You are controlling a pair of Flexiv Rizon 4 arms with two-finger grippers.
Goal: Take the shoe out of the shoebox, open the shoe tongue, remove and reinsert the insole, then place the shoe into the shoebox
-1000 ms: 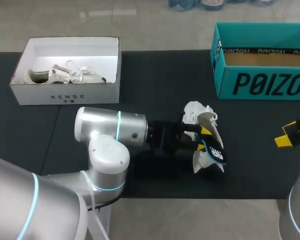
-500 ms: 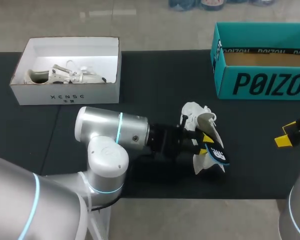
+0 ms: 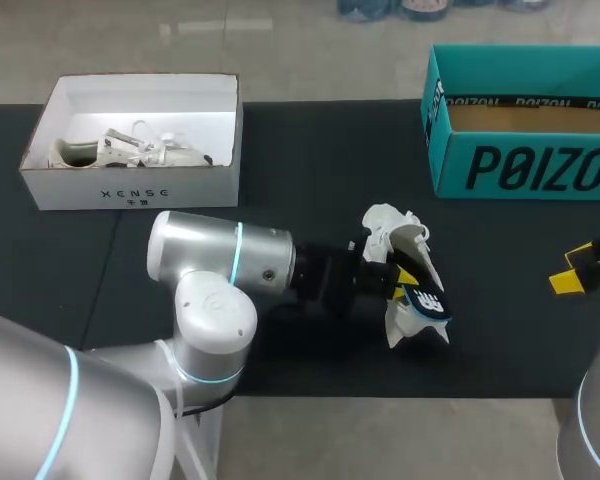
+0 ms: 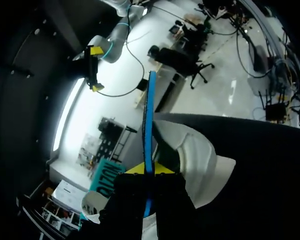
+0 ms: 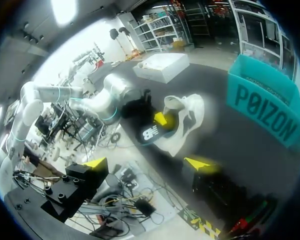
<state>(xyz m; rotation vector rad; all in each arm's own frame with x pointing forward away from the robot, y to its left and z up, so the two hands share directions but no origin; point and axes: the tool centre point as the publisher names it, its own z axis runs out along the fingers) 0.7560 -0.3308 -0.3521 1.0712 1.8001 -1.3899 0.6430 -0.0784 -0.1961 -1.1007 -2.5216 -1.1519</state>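
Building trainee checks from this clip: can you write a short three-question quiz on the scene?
1. True or false: the shoe by the left tool lies outside the white box and the teal box.
2. The left tool is shut on: A) a lace B) the insole C) a box flap.
3. Fill in: the right tool is ____, holding nothing.
Key: 1 true; 2 B; 3 open.
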